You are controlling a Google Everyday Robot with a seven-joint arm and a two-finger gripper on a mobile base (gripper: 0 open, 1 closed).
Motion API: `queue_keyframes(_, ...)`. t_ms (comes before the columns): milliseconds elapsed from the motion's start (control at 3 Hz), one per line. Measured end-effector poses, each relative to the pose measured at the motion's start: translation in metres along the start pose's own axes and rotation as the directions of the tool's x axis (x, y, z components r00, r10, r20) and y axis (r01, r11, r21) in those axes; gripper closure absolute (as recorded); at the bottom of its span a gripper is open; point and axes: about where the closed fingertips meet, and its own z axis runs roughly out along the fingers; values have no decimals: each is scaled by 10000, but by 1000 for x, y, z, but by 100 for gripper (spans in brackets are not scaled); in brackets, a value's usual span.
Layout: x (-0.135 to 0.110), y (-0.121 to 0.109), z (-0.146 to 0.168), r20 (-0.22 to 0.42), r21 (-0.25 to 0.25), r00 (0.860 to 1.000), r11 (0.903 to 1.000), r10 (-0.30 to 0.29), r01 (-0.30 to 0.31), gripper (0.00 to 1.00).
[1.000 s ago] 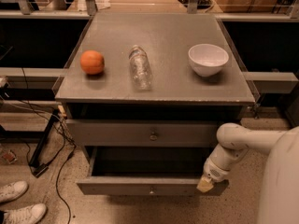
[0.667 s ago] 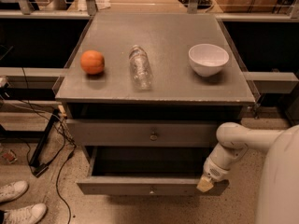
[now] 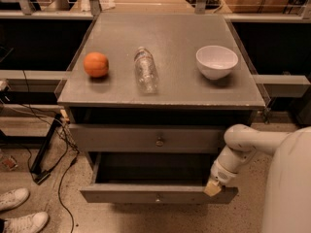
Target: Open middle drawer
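The grey cabinet (image 3: 160, 38) shows two drawer fronts. The upper one (image 3: 116, 139), taller and with the bigger knob (image 3: 159, 141), is closed. Below it the middle drawer (image 3: 121, 194) stands pulled out towards me, its dark inside showing and a small round knob (image 3: 157, 197) at the centre of its front. My gripper (image 3: 212, 188) is at the right end of that drawer's front edge, touching the top of the front panel. My white arm (image 3: 243, 147) reaches down to it from the right. The lowest drawer is hidden under the open one.
On the cabinet top lie an orange (image 3: 95, 64), a clear plastic bottle (image 3: 146, 70) on its side and a white bowl (image 3: 216, 61). My white body (image 3: 291, 188) fills the lower right. Cables (image 3: 58, 144) and white shoes (image 3: 14, 198) are on the floor to the left.
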Motion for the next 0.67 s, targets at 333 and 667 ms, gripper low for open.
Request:
queue_keyframes(333, 0, 0, 0, 0, 0, 10000, 10000, 0, 0, 82)
queue_keyframes(667, 0, 0, 0, 0, 0, 10000, 10000, 0, 0, 59)
